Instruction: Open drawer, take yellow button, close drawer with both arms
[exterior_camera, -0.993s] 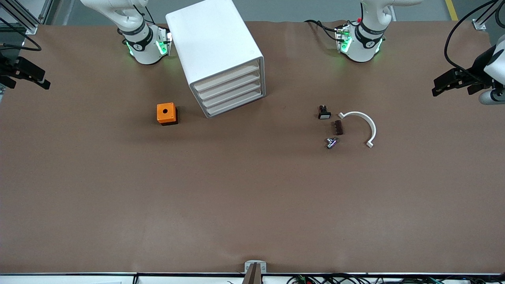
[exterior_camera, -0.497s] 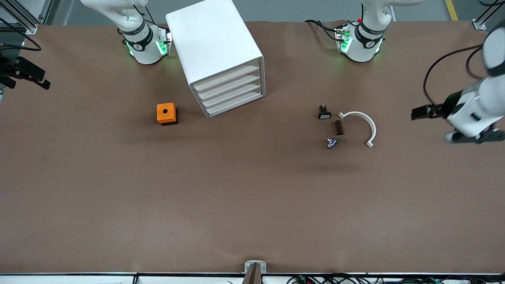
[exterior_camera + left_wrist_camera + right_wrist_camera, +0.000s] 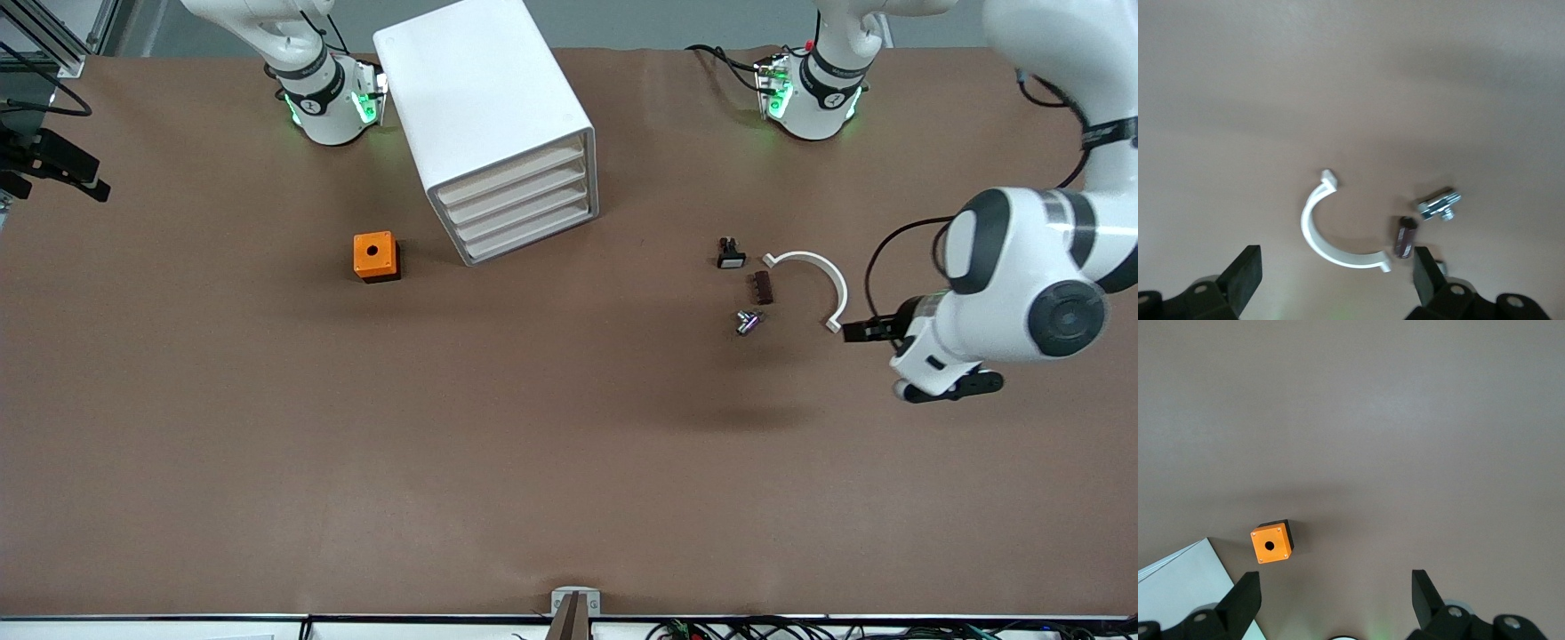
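L arm bent at elbow, reaching in from its end of counter (image 3: 569, 462); left claw (image 3: 1335, 283) up in air, beside free end of white curved clamp (image 3: 816, 283), fingers spread wide, holding nothing. R arm waits at counter edge; right claw (image 3: 1335, 603) wide apart, empty, mostly cut off in front view. White cabinet (image 3: 484, 107) between arm bases; top drawer (image 3: 508, 174) closed. Button not visible. Orange box w/ hole (image 3: 374, 256) beside cabinet. Near clamp: black part w/ white face (image 3: 730, 254), brown block (image 3: 762, 287), metal fitting (image 3: 747, 321).
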{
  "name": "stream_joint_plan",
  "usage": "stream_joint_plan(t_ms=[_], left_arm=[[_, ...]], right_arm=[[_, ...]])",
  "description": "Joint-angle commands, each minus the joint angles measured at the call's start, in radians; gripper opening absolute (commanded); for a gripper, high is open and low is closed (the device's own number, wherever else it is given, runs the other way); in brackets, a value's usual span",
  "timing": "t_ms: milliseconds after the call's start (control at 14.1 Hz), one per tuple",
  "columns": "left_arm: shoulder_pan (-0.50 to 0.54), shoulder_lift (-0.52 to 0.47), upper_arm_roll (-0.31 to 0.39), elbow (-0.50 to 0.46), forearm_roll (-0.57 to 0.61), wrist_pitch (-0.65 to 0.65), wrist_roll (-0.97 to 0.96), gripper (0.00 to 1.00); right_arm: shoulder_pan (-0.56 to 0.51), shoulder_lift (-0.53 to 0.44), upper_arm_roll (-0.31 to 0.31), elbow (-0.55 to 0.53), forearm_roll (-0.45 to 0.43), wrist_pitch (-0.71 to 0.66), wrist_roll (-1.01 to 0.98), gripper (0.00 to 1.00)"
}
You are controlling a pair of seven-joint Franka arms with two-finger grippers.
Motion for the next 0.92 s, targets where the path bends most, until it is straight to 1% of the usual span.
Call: stream_joint_plan(t_ms=[0,142,213,355,497,709,851], left_arm=[[-0.074,0.057,0.003,0.094,-0.078,-0.036,-0.277,1.0],[-0.096,0.101,0.001,0.143,-0.203,-0.067,-0.509,1.0],[-0.109,0.118,0.001,0.16,-0.266,-0.088,-0.573,1.0],[-0.138,0.132,0.003,0.161,-0.371,-0.126,-0.655,1.0],[-0.158,0.161,0.001,0.169,-0.475,-0.14,-0.809,1.0],[-0.201,0.206,-0.005,0.175,-0.592,-0.14,-1.128,1.0],[-0.203,0.25,-0.011,0.218,-0.676,-0.14,-1.284,1.0]], right_arm=[[-0.008,-0.015,0.009,-0.011,-0.018,0.006,-0.005,1.0],[-0.008,-0.015,0.009,-0.011,-0.018,0.006,-0.005,1.0],[-0.008,-0.015,0.009,-0.011,-0.018,0.006,-0.005,1.0],[-0.008,-0.015,0.009,-0.011,-0.018,0.004,-0.005,1.0],[-0.008,-0.015,0.009,-0.011,-0.018,0.004,-0.005,1.0],[-0.008,-0.015,0.009,-0.011,-0.018,0.002,-0.005,1.0],[-0.008,-0.015,0.009,-0.011,-0.018,0.002,-0.005,1.0]])
